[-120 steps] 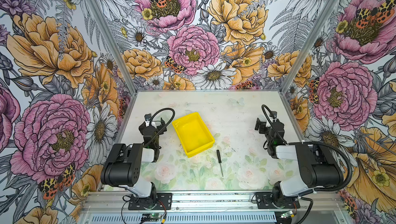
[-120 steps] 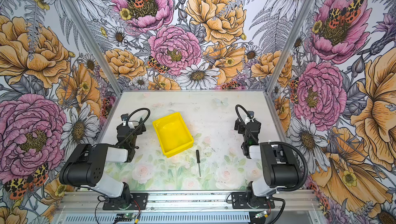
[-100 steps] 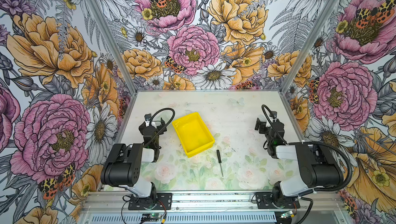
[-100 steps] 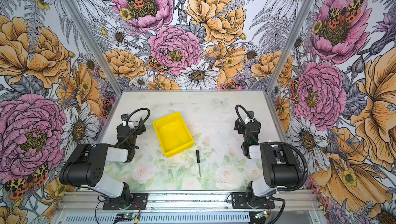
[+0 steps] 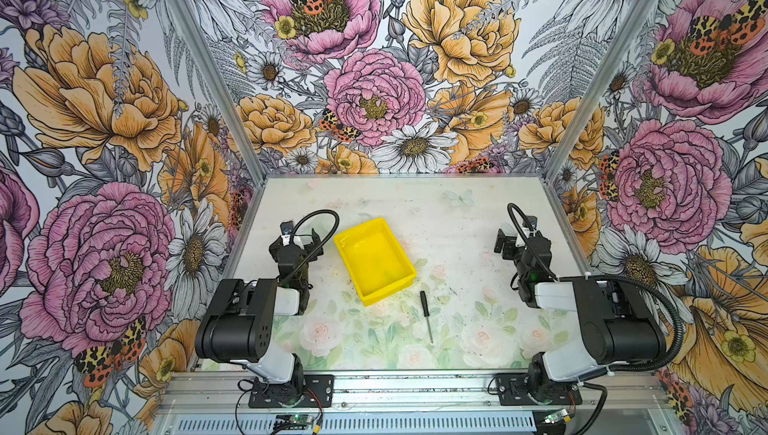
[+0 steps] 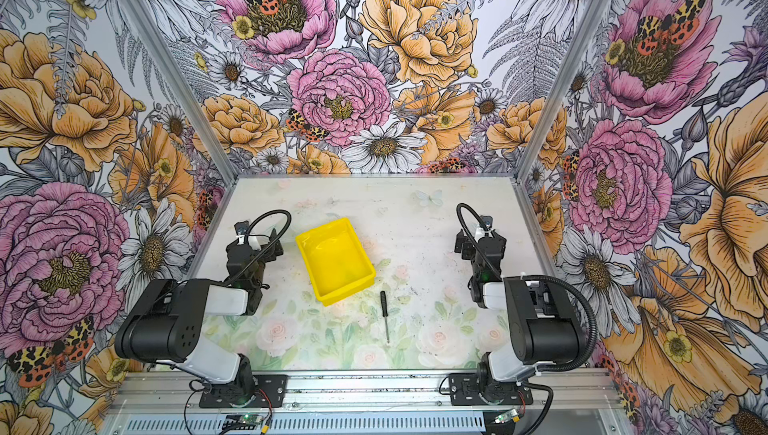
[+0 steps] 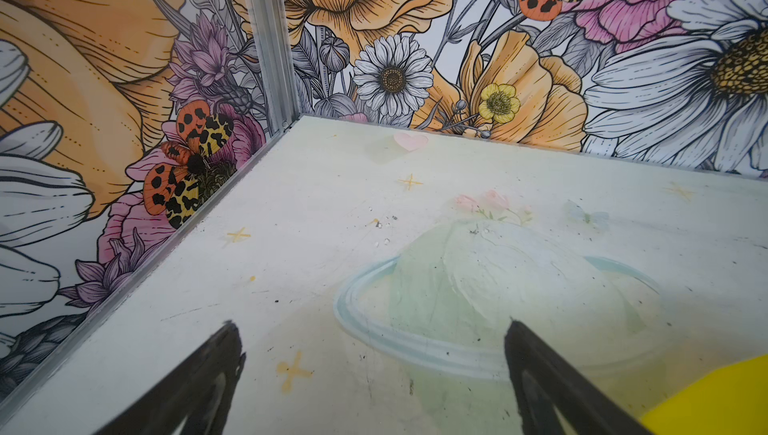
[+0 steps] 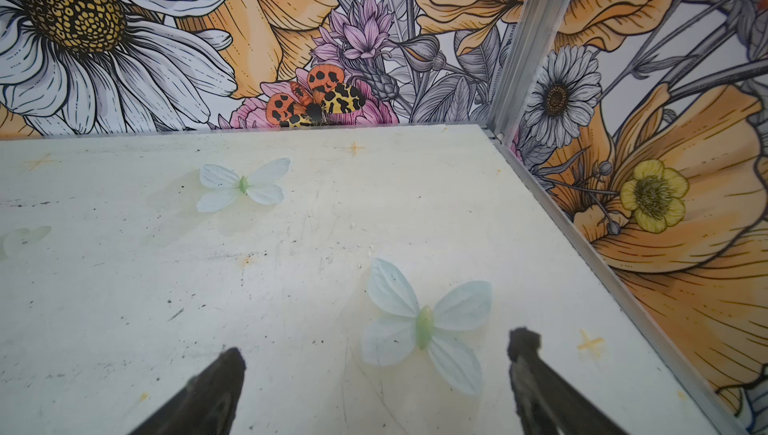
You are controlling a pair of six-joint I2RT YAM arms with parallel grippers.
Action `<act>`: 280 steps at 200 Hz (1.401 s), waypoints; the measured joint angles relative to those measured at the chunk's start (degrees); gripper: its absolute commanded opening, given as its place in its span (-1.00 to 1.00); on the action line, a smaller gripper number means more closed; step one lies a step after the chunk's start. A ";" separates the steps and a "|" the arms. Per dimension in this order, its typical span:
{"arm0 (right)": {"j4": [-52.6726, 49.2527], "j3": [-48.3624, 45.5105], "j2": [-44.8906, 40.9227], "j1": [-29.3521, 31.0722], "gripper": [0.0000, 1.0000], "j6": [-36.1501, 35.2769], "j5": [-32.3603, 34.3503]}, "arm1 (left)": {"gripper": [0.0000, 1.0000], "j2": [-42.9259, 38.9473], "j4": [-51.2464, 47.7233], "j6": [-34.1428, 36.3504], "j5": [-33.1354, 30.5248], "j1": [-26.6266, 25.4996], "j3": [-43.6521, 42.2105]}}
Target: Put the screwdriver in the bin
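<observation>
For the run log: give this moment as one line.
screwdriver: on table, outside bin | bin: empty | left gripper: jaws open, empty | right gripper: jaws open, empty

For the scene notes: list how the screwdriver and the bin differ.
The screwdriver is black and slim; the bin is bright yellow, broad and rectangular. The screwdriver is shorter than the bin. It lies nearer the arms' bases, just off the bin's corner. Both rest on the table, untouched.
</observation>
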 measured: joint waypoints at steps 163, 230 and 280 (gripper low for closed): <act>-9.73 1.44 -7.17 2.56 0.99 -0.72 3.45 | 0.97 -5.64 -7.82 -0.26 -1.51 0.02 1.42; -40.22 15.67 -20.59 7.10 0.99 9.92 9.18 | 0.97 -22.97 -35.50 -5.31 1.53 -0.07 9.01; -61.92 19.85 -21.59 16.96 0.99 19.02 8.74 | 0.97 -31.50 -51.10 -6.73 6.14 -4.85 9.27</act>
